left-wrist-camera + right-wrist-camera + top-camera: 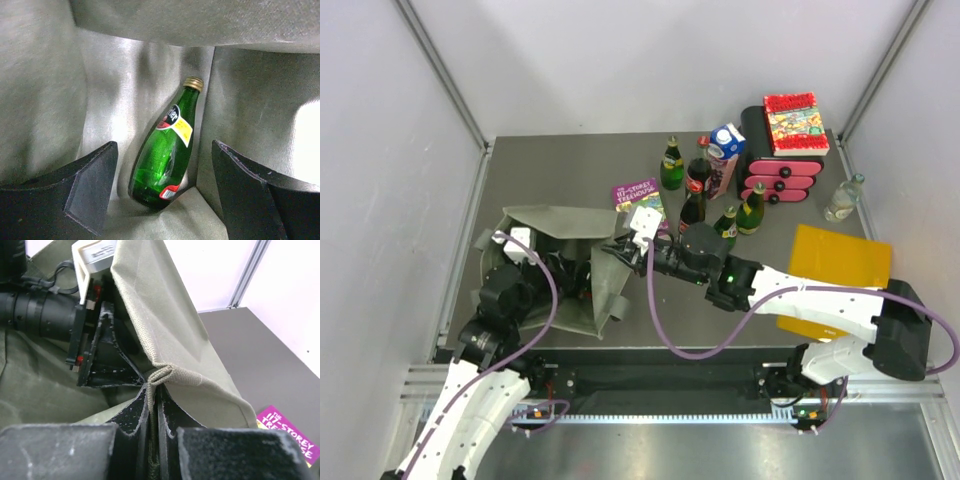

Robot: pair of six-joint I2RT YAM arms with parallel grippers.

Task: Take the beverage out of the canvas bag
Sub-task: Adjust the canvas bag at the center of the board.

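Left hand [165,150] inside bag [45,75], fingers [90,185] wide apart, gripping nothing. Bottle [162,160] just ahead, in line with gap between fingers, touching neither. It is green, gold cap pointing away from hand, body leaning on bag cloth. Right hand [154,400] pressed together on bag hem, flap lifted over left hand. Purple book [638,192] on bench [570,160] just beyond right hand. Farther past it: carton [723,160], pink box [782,170]. Yellow sheet [835,265] beside right arm.
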